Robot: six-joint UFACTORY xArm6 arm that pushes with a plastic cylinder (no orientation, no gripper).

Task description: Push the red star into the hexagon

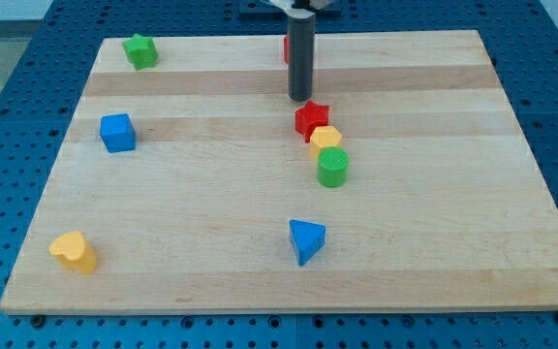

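The red star [310, 118] lies a little right of the board's middle, touching the yellow hexagon [325, 140] just below and right of it. A green cylinder [333, 167] sits right below the hexagon, touching it or nearly so. My tip [300, 99] stands just above and left of the red star, very close to it. The dark rod rises from there to the view's top.
A green star [140, 50] is at the top left, a blue cube [117, 133] at the left, a yellow heart [75, 251] at the bottom left, a blue triangle [306, 239] below the middle. A red block [286, 47] shows partly behind the rod. The wooden board [453, 242] lies on a blue pegboard.
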